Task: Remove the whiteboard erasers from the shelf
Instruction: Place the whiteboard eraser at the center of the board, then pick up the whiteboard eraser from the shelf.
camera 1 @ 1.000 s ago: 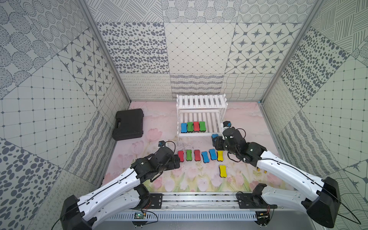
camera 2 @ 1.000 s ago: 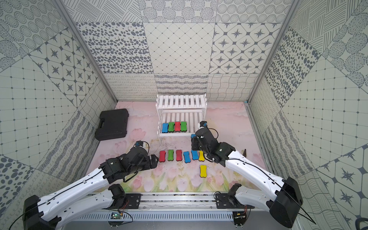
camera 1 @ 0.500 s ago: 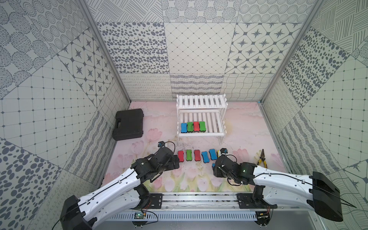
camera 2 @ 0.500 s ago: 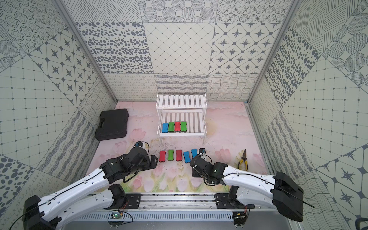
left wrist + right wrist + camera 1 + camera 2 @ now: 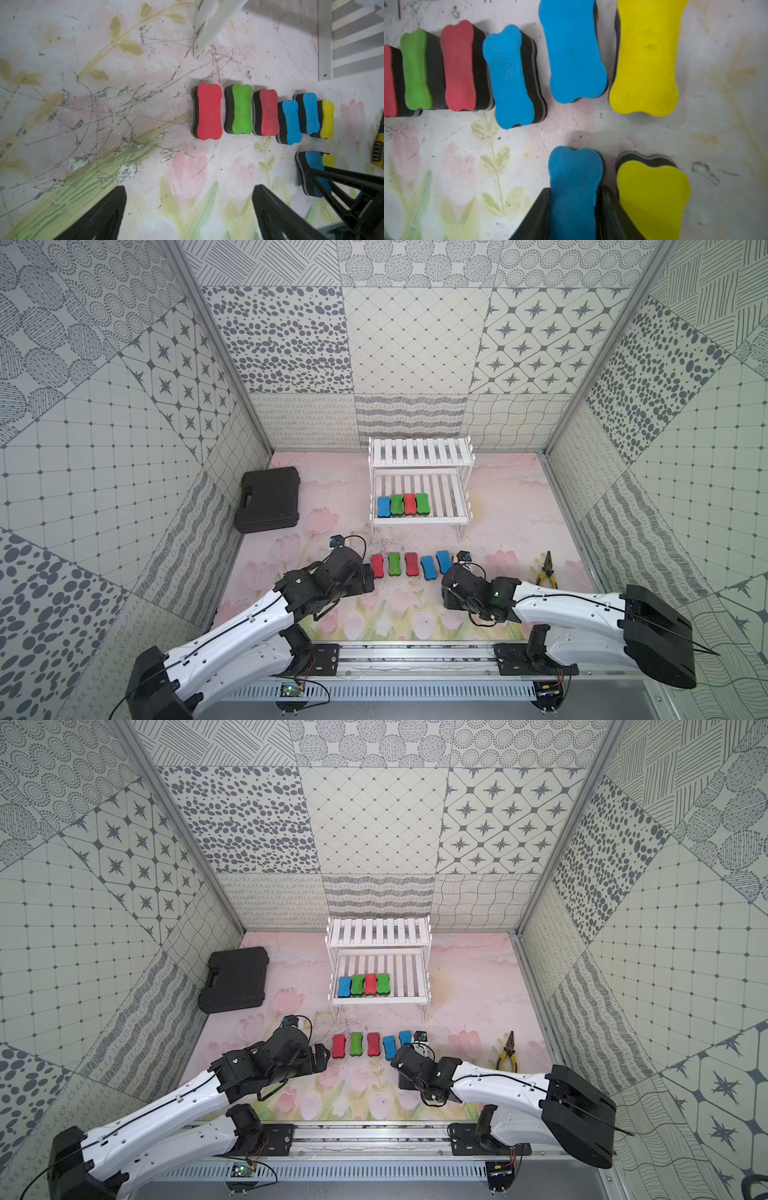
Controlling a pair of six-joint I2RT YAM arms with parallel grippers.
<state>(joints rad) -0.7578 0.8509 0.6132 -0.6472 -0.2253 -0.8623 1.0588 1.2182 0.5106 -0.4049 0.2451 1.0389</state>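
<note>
The white shelf (image 5: 419,452) stands at the back, with several whiteboard erasers in a row on its lower tier: blue (image 5: 383,506), green, red, green. More erasers lie in a row on the mat, from red (image 5: 377,565) to blue (image 5: 444,562). In the right wrist view my right gripper (image 5: 576,189) is opening around a blue eraser (image 5: 575,166) that sits low over the mat beside a yellow eraser (image 5: 652,197). Another yellow one (image 5: 645,58) lies just beyond. My left gripper (image 5: 189,187) hangs open over bare mat, short of the red eraser (image 5: 207,111).
A black case (image 5: 269,499) lies at the left by the wall. Yellow-handled pliers (image 5: 546,574) lie on the mat behind my right arm. The shelf's front legs stand just behind the row of erasers on the mat.
My right arm has drawn back from the shelf's front to the near mat, carrying the blue eraser down beside the yellow one. The left arm has stayed still.
</note>
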